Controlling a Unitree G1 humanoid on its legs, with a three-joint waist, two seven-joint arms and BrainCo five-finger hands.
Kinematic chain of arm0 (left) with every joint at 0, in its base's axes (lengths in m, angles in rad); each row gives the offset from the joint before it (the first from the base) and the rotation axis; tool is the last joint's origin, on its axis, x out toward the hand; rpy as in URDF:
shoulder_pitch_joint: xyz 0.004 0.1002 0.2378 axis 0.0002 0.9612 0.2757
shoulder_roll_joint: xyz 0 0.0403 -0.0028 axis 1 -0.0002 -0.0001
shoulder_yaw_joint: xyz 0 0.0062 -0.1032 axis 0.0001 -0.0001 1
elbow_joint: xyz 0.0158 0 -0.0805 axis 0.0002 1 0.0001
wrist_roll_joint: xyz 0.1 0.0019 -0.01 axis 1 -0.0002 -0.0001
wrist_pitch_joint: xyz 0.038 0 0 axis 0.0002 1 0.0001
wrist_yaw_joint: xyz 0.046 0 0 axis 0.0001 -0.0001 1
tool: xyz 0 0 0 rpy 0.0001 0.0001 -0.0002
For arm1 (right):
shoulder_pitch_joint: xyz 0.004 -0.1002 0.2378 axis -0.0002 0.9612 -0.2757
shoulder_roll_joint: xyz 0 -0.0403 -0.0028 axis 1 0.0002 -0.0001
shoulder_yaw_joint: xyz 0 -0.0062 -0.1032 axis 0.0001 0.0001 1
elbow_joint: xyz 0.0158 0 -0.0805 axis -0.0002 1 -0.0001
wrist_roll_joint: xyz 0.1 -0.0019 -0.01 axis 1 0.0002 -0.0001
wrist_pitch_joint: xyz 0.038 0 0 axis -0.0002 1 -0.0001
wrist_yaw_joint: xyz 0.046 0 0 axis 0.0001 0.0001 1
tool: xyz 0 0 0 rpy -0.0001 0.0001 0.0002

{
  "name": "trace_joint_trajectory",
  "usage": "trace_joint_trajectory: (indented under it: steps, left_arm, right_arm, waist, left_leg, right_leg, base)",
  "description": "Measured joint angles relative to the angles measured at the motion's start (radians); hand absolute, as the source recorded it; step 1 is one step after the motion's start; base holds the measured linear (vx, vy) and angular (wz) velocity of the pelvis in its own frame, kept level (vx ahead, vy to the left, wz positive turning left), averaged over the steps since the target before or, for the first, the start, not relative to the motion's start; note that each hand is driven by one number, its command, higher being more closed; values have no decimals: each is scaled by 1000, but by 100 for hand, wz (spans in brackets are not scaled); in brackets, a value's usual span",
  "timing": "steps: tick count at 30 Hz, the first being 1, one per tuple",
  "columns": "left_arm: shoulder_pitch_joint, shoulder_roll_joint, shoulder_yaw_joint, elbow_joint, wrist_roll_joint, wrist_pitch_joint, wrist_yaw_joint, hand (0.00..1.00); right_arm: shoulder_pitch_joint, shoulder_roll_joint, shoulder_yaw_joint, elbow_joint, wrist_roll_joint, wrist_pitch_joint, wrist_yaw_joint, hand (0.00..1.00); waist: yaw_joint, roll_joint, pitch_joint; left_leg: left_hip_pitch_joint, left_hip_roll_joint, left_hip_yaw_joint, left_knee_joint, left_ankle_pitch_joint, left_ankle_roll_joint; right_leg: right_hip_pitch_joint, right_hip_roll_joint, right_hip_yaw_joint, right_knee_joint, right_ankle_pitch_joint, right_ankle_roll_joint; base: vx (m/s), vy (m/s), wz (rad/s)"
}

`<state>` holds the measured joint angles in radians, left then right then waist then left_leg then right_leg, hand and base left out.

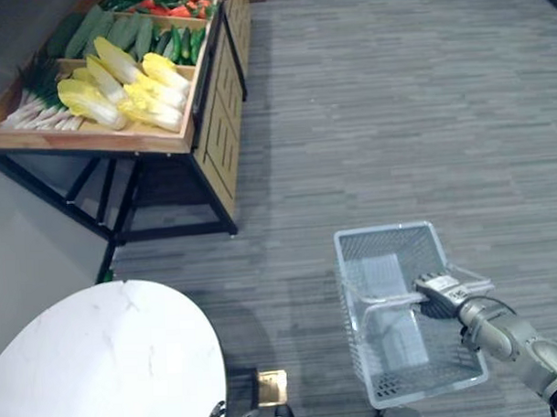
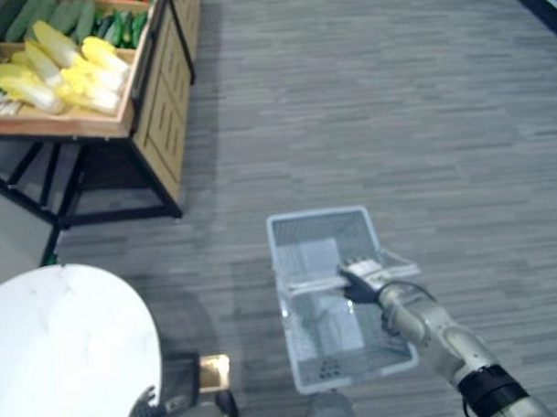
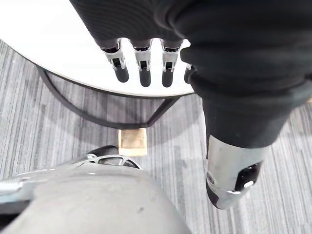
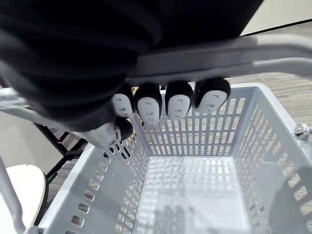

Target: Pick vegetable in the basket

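Observation:
A light grey plastic basket hangs empty above the floor at the lower right. My right hand is shut on its handle; in the right wrist view the fingers curl under the bar over the basket's bare bottom. Vegetables lie on a wooden stand at the far left: pale yellow cabbages, leeks, cucumbers and red peppers. My left hand hangs with straight fingers beside the round white table, holding nothing.
The round white table stands at the lower left, close in front of me. The stand rests on black metal legs. A small tan block lies on the floor. Grey striped carpet stretches between the stand and the basket.

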<state>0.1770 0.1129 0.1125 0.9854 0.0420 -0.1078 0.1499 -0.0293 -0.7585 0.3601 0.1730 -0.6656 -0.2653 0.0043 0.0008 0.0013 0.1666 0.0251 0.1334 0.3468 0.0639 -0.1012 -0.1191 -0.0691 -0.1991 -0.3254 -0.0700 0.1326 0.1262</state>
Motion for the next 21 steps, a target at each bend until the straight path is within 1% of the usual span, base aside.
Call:
trace_joint_trajectory:
  steps: [2, 4, 5, 6, 7, 8, 9, 10, 11, 12, 13, 14, 15, 16, 17, 18, 19, 20, 21]
  left_arm:
    - [0, 0, 0, 0, 0, 0, 0, 0]
    - [0, 7, -3, 2, 3, 1, -1, 0]
    - [4, 12, -9, 3, 5, 2, -1, 0]
    - [12, 9, -18, 12, 9, 2, -1, 0]
    - [18, 11, -27, 12, 10, 2, -1, 0]
    - [30, 20, -40, 14, 10, 3, -2, 0]
    - [37, 28, -41, 21, 11, 3, -1, 0]
    - [38, 33, -40, 21, 11, 3, -1, 0]
    - [35, 43, -40, 20, 11, 4, 0, 0]
    - [30, 47, -41, 21, 11, 10, 1, 0]
    - [12, 50, -41, 26, 11, 13, 1, 0]
    - [2, 49, -40, 29, 11, 13, 1, 0]
    - [-17, 46, -39, 30, 11, 16, 1, 0]
    - [-36, 43, -38, 28, 13, 22, 2, 0]
    - [-47, 44, -37, 28, 17, 23, 2, 0]
    - [-63, 47, -36, 27, 20, 23, 3, 0]
    - [-70, 52, -35, 26, 20, 23, 3, 0]
    - [-81, 41, -34, 30, 20, 24, 5, 0]
    - [-81, 7, -37, 32, 21, 21, 4, 0]
  right_arm:
    - [16, 12, -2, 0, 0, 0, 1, 100]
    - [25, 30, -6, 0, 0, 0, 5, 100]
    - [32, 49, -27, 1, 0, 10, 3, 100]
    - [24, 61, -50, 1, 0, 17, 3, 100]
    - [23, 65, -59, 1, 0, 17, 0, 100]
    - [22, 78, -86, 0, 0, 17, -4, 100]
    - [28, 80, -86, 0, 0, 17, -5, 100]
    - [32, 84, -85, 1, -1, 17, -5, 100]
    - [33, 101, -84, 2, -1, 16, -5, 100]
    - [31, 117, -84, 0, -2, 13, -5, 100]
    - [31, 118, -85, 0, -1, 12, -5, 100]
    - [31, 118, -89, 0, 0, 12, -5, 100]
    - [31, 121, -92, 0, 0, 12, -6, 100]
    - [32, 124, -93, 0, -1, 13, -6, 100]
    - [32, 124, -96, 0, -1, 13, -6, 100]
    - [32, 135, -117, -1, -3, 18, -8, 100]
    - [33, 144, -150, -5, -3, 25, -10, 100]
    - [33, 134, -165, -5, -3, 32, -11, 100]
    - [37, 115, -187, -4, -3, 44, -10, 100]
  waist:
    - [4, -1, -1]
    - [4, -14, 3]
    - [3, -20, 6]
    - [5, -13, 9]
    - [4, -16, 12]
    - [4, -12, 12]
    - [1, -34, 20]
    - [3, -26, 21]
    - [4, -43, 20]
    - [4, -49, 20]
    - [-2, -49, 20]
    - [-2, -47, 22]
    - [-3, -41, 26]
    - [-11, -40, 28]
    - [-20, -44, 30]
    - [-25, -47, 42]
    - [-29, -56, 41]
    - [-30, -28, 47]
    - [-23, 31, 32]
  left_leg:
    - [-1, 2, -1, -1, -20, 5]
    - [-5, -10, 3, 0, -43, 11]
    - [1, -16, -1, -5, -60, 20]
    - [30, -14, 3, -24, -61, 23]
    - [46, -13, 6, -31, -61, 24]
    - [90, -12, 6, -43, -59, 26]
    - [129, -11, -2, -50, -62, 32]
    - [144, -11, -4, -53, -64, 37]
    - [154, -8, -6, -53, -69, 41]
    - [151, 4, -12, -49, -75, 38]
    - [134, 13, -29, -49, -76, 38]
    - [133, 15, -34, -54, -76, 38]
    - [133, 18, -42, -59, -81, 29]
    - [135, 20, -61, -58, -93, 10]
    - [141, 20, -75, -58, -102, -3]
    - [166, 21, -100, -59, -122, -32]
    - [197, 31, -125, -60, -150, -69]
    - [219, 56, -143, -64, -164, -81]
    - [223, 108, -162, -37, -163, -83]
  right_leg:
    - [-17, -1, 2, 26, -2, 0]
    - [-73, -29, 6, 128, -50, -1]
    - [-110, -58, 6, 236, -71, 7]
    - [-182, -78, 12, 398, -64, -5]
    - [-214, -87, 21, 480, -50, -27]
    - [-259, -105, 45, 617, -9, -84]
    - [-268, -120, 59, 698, 18, -90]
    - [-287, -129, 65, 732, 25, -84]
    - [-302, -136, 65, 761, -1, -85]
    - [-309, -126, 52, 705, -66, -84]
    - [-314, -109, 37, 584, -77, -86]
    - [-313, -99, 36, 507, -69, -75]
    - [-307, -81, 49, 330, -45, -42]
    - [-299, -78, 65, 173, -22, -15]
    - [-293, -82, 70, 119, -16, -5]
    - [-287, -87, 85, 78, -18, 2]
    - [-272, -89, 97, 104, -9, -3]
    - [-281, -78, 107, 164, 44, 18]
    - [-330, -49, 89, 313, -2, -9]
  base:
    - [-59, 37, -9]
    - [-71, 62, -12]
    - [-93, 57, -16]
    - [-91, 64, -16]
    - [-24, 102, -19]
    - [41, 108, 3]
    - [70, 90, 7]
    - [48, 21, 13]
    - [86, -8, 5]
    - [132, -34, 14]
    - [156, -50, 18]
    - [203, -85, 22]
    - [337, -174, 31]
    - [300, -158, 39]
    - [418, -268, 64]
    - [393, -323, 76]
    - [479, -412, 71]
    - [423, -376, 58]
    - [469, -370, 26]
